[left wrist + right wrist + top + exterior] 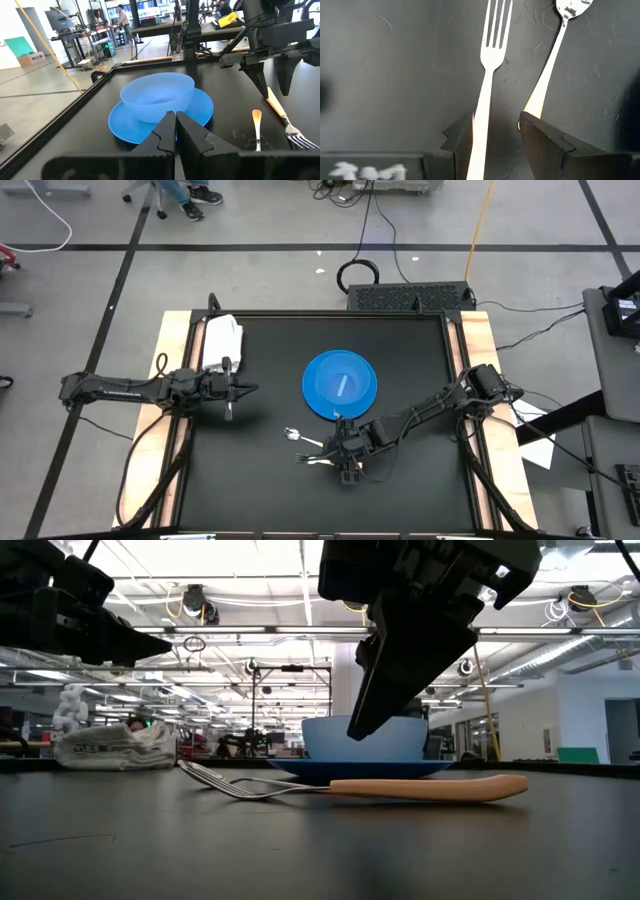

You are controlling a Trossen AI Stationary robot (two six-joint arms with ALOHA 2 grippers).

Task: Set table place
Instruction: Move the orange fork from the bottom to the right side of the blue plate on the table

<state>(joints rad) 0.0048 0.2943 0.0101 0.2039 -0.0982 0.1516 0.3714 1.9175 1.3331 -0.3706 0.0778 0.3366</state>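
A bowl [157, 95] on a plate [202, 107] sits mid-tabletop [270, 490], just beyond the right gripper [492, 132], whose parted fingers straddle the fork [490, 60] lying flat, the spoon [555, 55] just beside. The left gripper [176, 131] waits with fingers clenched, empty; the napkin [222, 340] beside it likely remains to place.

We see no readable text, labels, numbers or signs anywhere; white marks in the right wrist view are illegible.

Blue plate [340, 385] near center of black table [270, 480]; right gripper [347, 467] at its six o'clock over cutlery [305, 448]; left gripper [240, 390] at nine o'clock beside white cloth [222, 340].
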